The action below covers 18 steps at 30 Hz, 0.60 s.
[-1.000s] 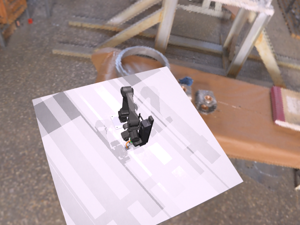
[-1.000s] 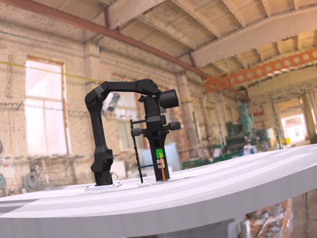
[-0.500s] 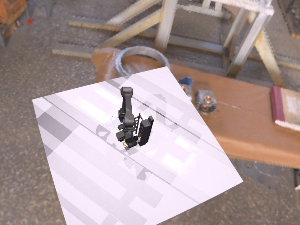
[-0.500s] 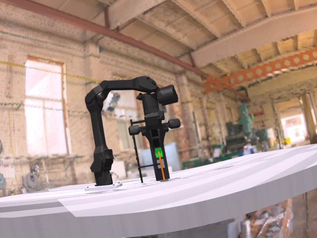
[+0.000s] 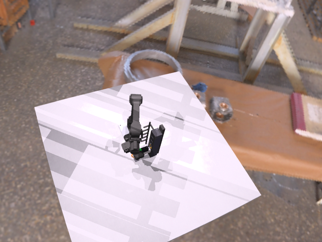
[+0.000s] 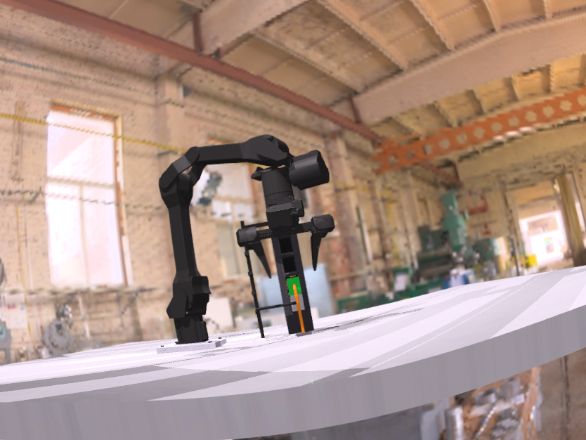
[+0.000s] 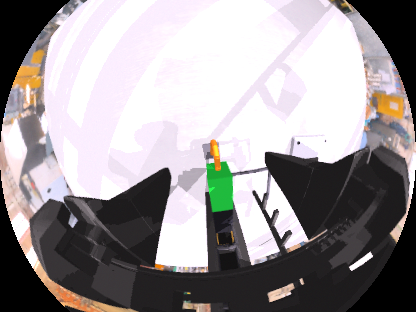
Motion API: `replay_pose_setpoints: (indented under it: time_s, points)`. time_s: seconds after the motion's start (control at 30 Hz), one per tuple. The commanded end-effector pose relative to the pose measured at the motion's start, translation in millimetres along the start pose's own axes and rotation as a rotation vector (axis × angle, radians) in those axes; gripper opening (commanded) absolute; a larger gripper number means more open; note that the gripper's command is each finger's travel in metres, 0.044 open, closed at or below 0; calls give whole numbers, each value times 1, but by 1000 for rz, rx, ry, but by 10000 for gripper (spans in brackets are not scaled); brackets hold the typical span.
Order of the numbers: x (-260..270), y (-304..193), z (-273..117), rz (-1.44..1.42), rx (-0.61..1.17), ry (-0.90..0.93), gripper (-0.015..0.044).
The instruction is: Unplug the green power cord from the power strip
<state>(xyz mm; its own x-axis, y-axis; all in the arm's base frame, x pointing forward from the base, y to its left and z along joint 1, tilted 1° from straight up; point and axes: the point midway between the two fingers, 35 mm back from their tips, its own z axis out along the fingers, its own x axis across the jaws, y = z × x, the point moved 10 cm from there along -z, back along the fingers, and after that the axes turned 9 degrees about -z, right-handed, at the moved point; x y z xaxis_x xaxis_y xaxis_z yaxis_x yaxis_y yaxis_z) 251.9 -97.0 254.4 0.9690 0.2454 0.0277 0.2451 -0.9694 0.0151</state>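
Hovering above the upright strip [image 6: 297, 284], jaws [image 6: 288, 258] spread wide, gripping nothing, one finger on each side of the strip's top. Green plug [image 6: 293, 286] sits on the strip's face, low down, orange cord [image 6: 298, 312] running down to the worktop [image 6: 378, 350].

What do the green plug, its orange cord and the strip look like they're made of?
Green plug: likely hard plastic, matte, flat uniform colour, boxy edges. Orange cord: probably rubbery insulation, though it shows only as a thin smooth line. Power strip: looks like dark moulded plastic, matte, no glints. The open claw touches none.
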Motion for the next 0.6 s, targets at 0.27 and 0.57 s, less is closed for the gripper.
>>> replay_pose_setpoints:
  time_s: [0.27,0.57]
  points:
    - [-8,36,-8,4,-6,2,440]
    - [-8,36,-8,4,-6,2,440]
